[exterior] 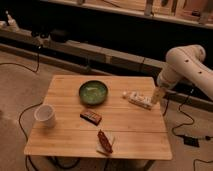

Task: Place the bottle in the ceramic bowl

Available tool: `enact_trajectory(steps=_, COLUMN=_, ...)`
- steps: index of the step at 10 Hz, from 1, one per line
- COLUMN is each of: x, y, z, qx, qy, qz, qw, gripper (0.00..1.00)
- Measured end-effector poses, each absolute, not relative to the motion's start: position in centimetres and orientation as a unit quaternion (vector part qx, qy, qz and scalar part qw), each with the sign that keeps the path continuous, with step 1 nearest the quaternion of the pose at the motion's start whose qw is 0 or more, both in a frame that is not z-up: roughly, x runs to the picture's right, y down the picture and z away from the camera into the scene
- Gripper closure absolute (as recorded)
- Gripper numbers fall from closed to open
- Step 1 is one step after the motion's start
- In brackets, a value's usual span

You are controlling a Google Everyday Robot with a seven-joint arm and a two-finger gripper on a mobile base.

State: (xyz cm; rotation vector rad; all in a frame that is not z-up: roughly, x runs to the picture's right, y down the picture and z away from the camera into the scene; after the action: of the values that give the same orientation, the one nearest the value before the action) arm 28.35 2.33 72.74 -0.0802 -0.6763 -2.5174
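Whitish bottle (138, 99) is seen lying flat right of centre on the tabletop (75, 140), cap toward the bowl (93, 93) at its left, base toward the hand (157, 95) just beside it; the hand's opening cannot be told.

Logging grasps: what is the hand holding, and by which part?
Cannot tell. The hand is at the base end of the bottle, which lies on the table.

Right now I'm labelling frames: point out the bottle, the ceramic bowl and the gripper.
bottle (138, 99), camera view, its label.
ceramic bowl (93, 92), camera view, bare inside.
gripper (156, 98), camera view, its tip by the bottle's base.
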Motion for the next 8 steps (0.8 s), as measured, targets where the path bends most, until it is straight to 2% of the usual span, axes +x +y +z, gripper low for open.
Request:
enact_trajectory(steps=1, x=28.7, y=2.2, z=73.1, qx=-0.033, qy=-0.249, qz=-0.931, qw=0.264, gripper=0.20)
enact_trajectory(steps=4, x=31.5, y=0.9, z=77.5, qx=-0.064, qy=-0.236, qz=-0.938, qw=0.246, gripper=0.20)
enact_trajectory(steps=8, x=30.8, y=0.8, z=82.1, qx=-0.024, qy=-0.234, qz=-0.942, qw=0.239, gripper=0.20)
